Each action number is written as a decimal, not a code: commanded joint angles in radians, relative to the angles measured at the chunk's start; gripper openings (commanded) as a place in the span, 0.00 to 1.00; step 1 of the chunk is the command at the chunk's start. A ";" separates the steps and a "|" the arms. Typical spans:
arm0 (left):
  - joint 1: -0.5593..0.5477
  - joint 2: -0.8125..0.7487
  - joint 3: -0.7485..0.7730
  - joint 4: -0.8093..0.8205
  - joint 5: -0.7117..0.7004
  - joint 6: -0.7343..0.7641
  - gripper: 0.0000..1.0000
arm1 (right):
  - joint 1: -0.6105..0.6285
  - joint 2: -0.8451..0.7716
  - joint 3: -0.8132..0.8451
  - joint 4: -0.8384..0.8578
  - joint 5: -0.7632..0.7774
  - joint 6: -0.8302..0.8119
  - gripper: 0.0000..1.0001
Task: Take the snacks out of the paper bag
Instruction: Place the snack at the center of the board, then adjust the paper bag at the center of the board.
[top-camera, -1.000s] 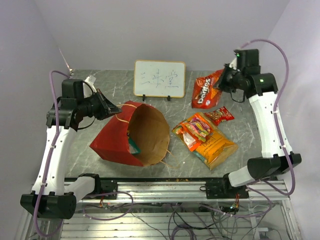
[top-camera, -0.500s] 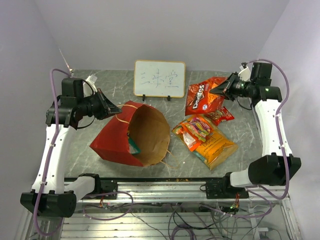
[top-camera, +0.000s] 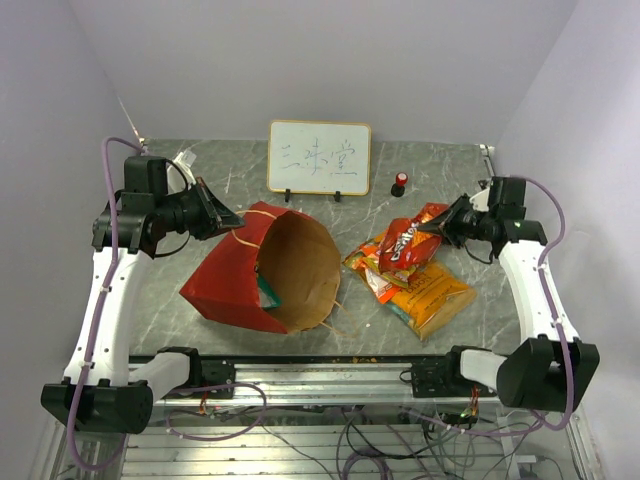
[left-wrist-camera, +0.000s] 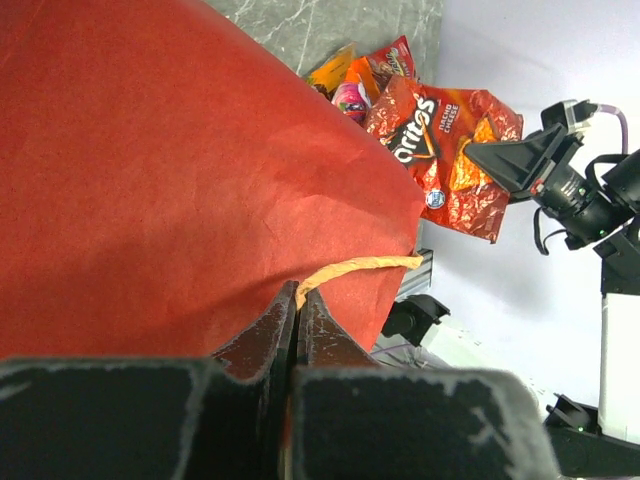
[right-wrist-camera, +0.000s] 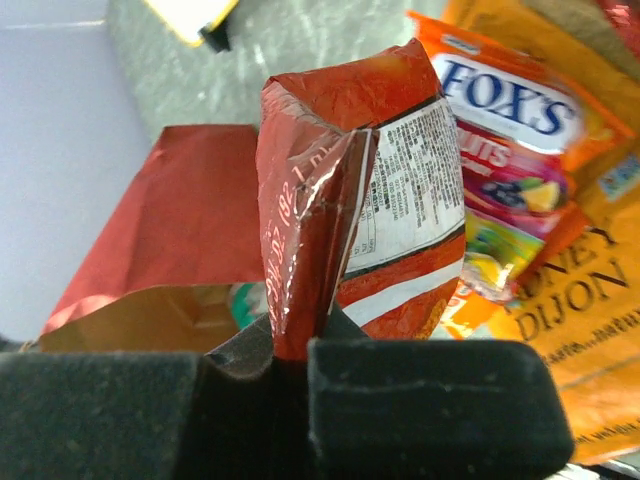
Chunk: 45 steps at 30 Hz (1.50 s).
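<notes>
Left wrist view shows left hand (left-wrist-camera: 296, 300) pinched fully closed on thin tan string handle (left-wrist-camera: 360, 266) of large red paper bag (top-camera: 225, 275)

Right wrist view: right hand (right-wrist-camera: 290, 345) clamped on crinkly red foil Doritos bag (right-wrist-camera: 330, 190), over heap of orange and yellow packets (top-camera: 430, 295) on grey marbled counter (top-camera: 440, 170)

Paper bag on its side, brown mouth open, teal-white packet (top-camera: 265, 293) inside

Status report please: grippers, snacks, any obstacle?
Left gripper shut on paper bag handle. Right gripper shut on Doritos bag, over snack pile. Teal packet inside paper bag. No obstacle seen.
</notes>
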 joint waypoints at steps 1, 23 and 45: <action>-0.002 -0.014 0.026 -0.008 0.028 0.020 0.07 | -0.014 -0.061 -0.055 -0.068 0.162 -0.044 0.00; -0.002 -0.010 0.076 -0.125 -0.094 0.109 0.07 | -0.011 -0.161 0.073 -0.333 0.559 -0.322 0.76; -0.002 0.047 0.188 -0.166 -0.138 0.078 0.07 | 0.547 0.058 -0.019 0.389 0.087 -0.576 0.83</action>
